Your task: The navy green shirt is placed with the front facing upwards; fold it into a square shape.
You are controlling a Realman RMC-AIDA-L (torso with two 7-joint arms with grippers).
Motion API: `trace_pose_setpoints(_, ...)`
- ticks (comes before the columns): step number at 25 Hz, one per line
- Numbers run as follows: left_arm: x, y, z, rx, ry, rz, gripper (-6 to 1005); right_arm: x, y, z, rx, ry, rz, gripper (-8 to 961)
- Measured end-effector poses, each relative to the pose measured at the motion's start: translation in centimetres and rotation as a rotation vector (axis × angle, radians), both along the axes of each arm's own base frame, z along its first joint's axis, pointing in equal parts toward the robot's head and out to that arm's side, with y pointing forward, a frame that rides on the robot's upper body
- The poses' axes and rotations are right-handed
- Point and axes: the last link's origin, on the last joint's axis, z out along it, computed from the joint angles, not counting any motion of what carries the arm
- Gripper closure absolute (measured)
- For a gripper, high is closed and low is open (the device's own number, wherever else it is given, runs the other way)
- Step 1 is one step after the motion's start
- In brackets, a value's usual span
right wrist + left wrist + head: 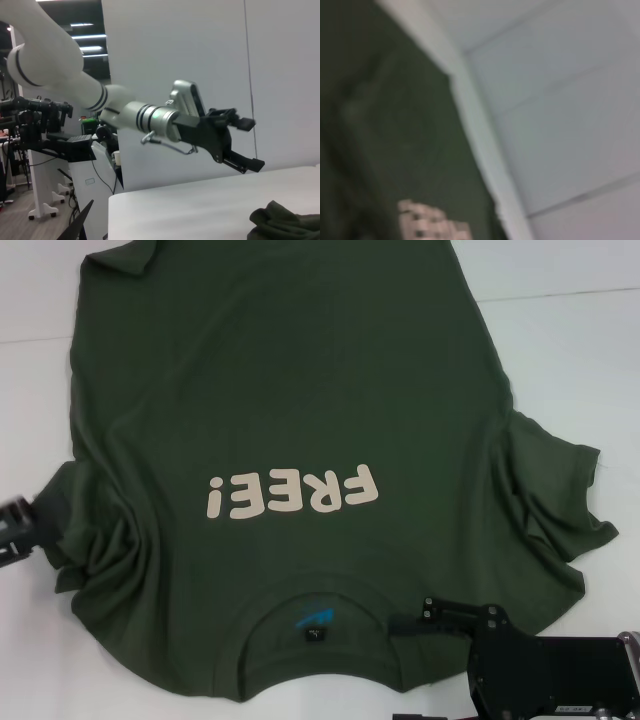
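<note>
Head view: the navy green shirt (300, 430) is spread print-up on the white tabletop (580, 350), collar nearest the robot, both sleeves bunched.
Left claw (245, 145): seen from the right wrist view, held in the air above the tabletop, jaws apart and empty.
Right claw (425, 612): set at the collar's right side; its jaws are parted.
Step in hand, as judged: sleeve and shoulder are to be gripped for the first fold.
Done well: sleeves are smoothed first, a single layer is pinched, edges are kept parallel.
</note>
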Motion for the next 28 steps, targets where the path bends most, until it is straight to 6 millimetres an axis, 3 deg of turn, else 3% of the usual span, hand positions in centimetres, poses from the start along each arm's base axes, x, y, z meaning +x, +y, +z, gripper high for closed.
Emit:
trace_pose_setpoints(4,-1.6,2.0,1.4,-0.100,0.065,0.213,65,0.1,0.1,0.1,-0.012,0.000,-0.016,71)
trace_pose_setpoints(8,-3.2,3.3,1.3,-0.156,0.214,0.327,67,0.1,0.1,0.1,-0.017,-0.002,-0.021,71)
trace_pose_setpoints(16,-3.6,4.5,0.4,-0.180,0.296,0.375,74,0.1,0.3,0.3,-0.032,-0.005,-0.037,71)
trace_pose_setpoints(28,-2.9,4.4,-1.7,-0.294,0.257,0.385,84,0.2,0.7,0.5,-0.023,-0.023,-0.042,72)
